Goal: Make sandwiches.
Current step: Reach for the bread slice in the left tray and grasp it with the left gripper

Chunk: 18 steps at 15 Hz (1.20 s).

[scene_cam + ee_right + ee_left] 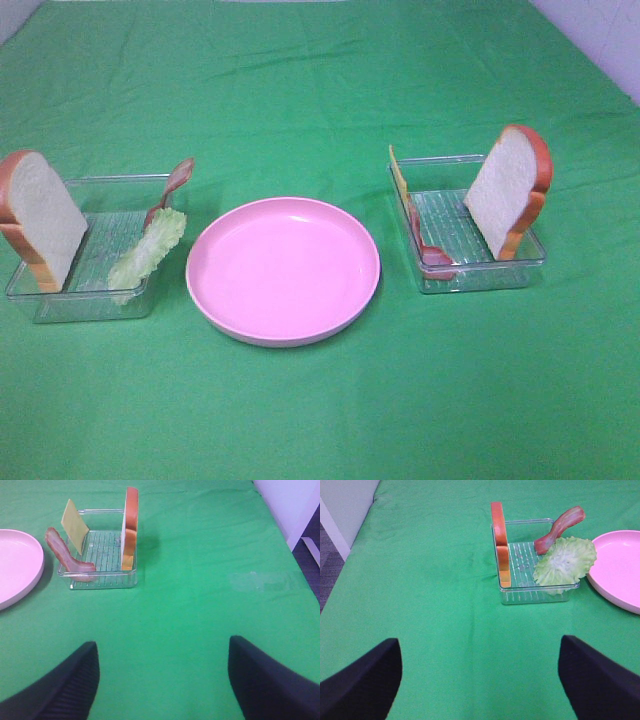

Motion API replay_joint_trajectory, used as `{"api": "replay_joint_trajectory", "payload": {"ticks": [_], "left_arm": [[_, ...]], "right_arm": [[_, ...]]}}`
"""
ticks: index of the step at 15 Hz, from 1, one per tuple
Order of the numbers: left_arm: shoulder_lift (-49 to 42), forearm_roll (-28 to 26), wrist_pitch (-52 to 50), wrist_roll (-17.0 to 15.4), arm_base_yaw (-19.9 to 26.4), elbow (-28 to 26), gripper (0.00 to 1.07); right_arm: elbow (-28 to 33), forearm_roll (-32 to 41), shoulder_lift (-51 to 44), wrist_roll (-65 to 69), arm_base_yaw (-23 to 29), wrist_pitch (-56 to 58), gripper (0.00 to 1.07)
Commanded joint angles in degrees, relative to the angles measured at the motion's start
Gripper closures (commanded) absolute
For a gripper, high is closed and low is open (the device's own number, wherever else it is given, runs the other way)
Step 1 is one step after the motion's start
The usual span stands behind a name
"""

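The sandwich parts stand apart in two clear trays. The left tray (60, 300) holds a bread slice (40, 215), a lettuce leaf (148, 248) and a bacon strip (172, 188); they also show in the left wrist view as bread (500, 542), lettuce (565, 560) and bacon (560, 527). The right tray (480, 275) holds a bread slice (508, 190), a cheese slice (399, 172) and a bacon strip (428, 250); the right wrist view shows bread (130, 527), cheese (75, 525) and bacon (65, 552). My left gripper (480, 680) and right gripper (162, 680) are open, empty and far from the trays.
An empty pink round plate (283, 270) sits between the trays on the green cloth (320, 90). Its rim shows in both wrist views (620, 565) (15, 565). The table edge and floor show at the sides of the wrist views.
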Motion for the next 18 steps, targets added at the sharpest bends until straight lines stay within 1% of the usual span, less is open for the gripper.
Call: {"api": "replay_joint_trajectory", "payload": {"ticks": [1,13,15,16,18], "left_arm": [[-1.26,-0.46,-0.57,0.34,-0.06,0.11,0.26],[-1.15,-0.46,-0.69,0.00,-0.06,0.11,0.26],[-0.40,-0.46,-1.26,0.00,-0.06,-0.74,0.26],[0.80,-0.46,-2.06,0.00,-0.06,-2.01,0.26],[5.50,-0.63,-4.53,0.00,-0.06,-4.70,0.26]], "right_arm": [[0.23,-0.06,-0.74,-0.57,-0.23,-0.40,0.38],[0.23,-0.06,-0.74,-0.57,-0.23,-0.40,0.38],[0.23,-0.06,-0.74,-0.57,-0.23,-0.40,0.38],[0.23,-0.06,-0.74,-0.57,-0.23,-0.40,0.38],[0.23,-0.06,-0.74,-0.57,-0.23,-0.40,0.38]]}}
